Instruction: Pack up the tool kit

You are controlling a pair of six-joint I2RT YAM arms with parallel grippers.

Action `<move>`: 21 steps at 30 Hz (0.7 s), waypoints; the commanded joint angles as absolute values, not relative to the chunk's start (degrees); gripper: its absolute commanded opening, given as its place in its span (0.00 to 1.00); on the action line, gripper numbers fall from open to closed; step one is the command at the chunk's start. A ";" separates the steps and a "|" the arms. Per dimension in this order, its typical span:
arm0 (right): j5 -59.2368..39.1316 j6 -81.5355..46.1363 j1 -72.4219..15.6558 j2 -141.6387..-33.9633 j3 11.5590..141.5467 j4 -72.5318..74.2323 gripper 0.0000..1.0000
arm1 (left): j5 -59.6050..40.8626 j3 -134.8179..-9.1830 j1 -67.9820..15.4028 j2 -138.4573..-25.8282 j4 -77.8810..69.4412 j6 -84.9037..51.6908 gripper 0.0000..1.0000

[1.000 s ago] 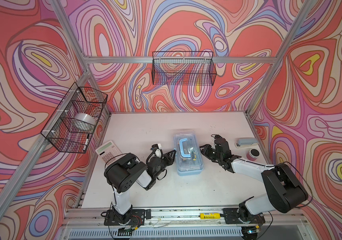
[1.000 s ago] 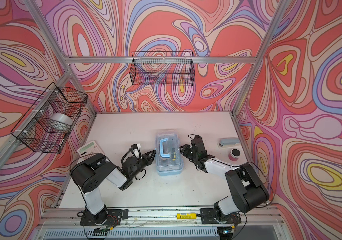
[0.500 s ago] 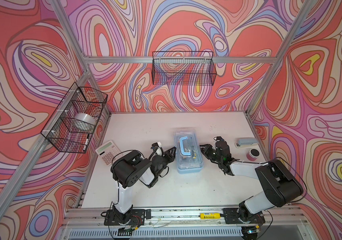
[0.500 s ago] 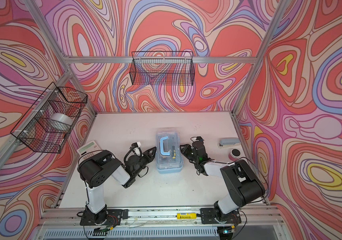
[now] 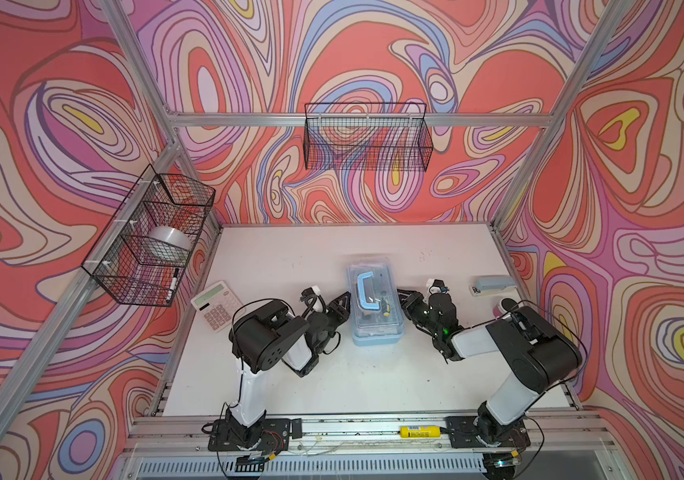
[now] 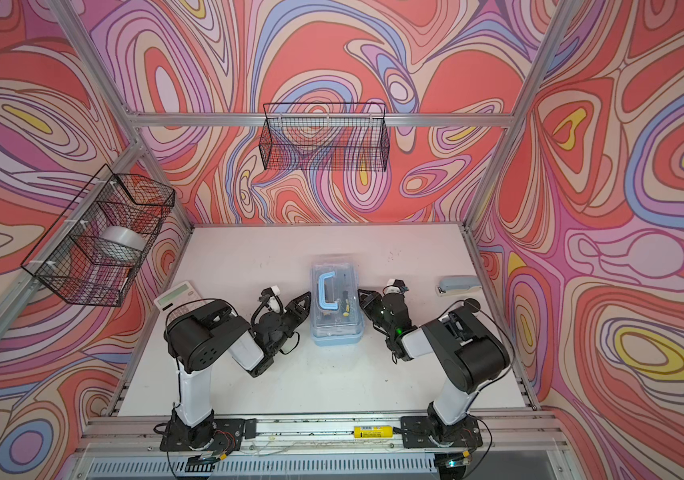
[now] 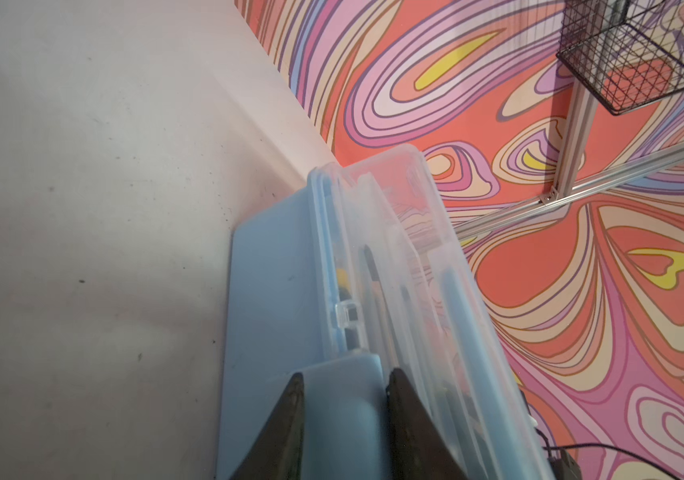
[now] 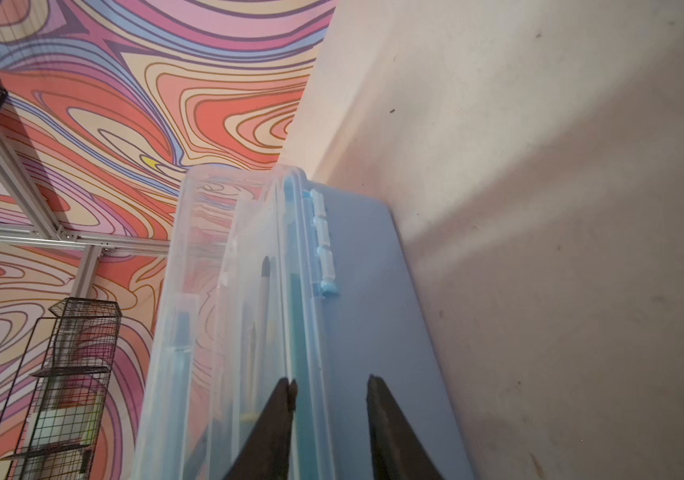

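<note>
Nearest me, a yellow label point(image 5: 420, 432) is sitting on the front rail with a barcode on it, but its lettering is coming out too small to read.

Both arms are rising from that rail, folding at the elbow and reaching in low over the white table point(image 5: 332, 382). The left gripper point(image 5: 346, 301) is pointing at the left side of the tool kit point(image 5: 377, 322). In the left wrist view its jaws are standing a little apart, with a blue latch tab point(image 7: 344, 374) lying between the fingertips. I can't tell whether they are pinching it.

The right gripper point(image 5: 401, 296) is mirroring that on the opposite side, a green light point(image 5: 445, 331) glowing on its wrist. Its jaws are showing a narrow gap across the seam of lid and base. I can't tell if anything is clamped.

The tool kit is resting flat mid-table between them, its clear lid down and its blue handle point(image 5: 365, 291) lying on top. A yellow-and-black screwdriver point(image 5: 386, 301) is showing through the lid.

Further out, a pink calculator point(image 5: 217, 305) is lying to the left, its keys unreadable, and a pale blue stapler point(image 5: 494, 285) to the right.

On the left wall a wire basket point(image 5: 124, 266) is holding a tape roll point(image 5: 169, 241) and a marker point(image 5: 173, 284).
</note>
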State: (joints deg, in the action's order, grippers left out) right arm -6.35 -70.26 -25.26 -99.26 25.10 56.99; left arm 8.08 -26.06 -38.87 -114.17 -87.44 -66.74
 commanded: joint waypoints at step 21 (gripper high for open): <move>-7.57 -59.81 -32.84 -85.99 30.54 13.98 0.35 | -6.52 -23.08 -33.60 -108.34 -74.99 -63.55 0.73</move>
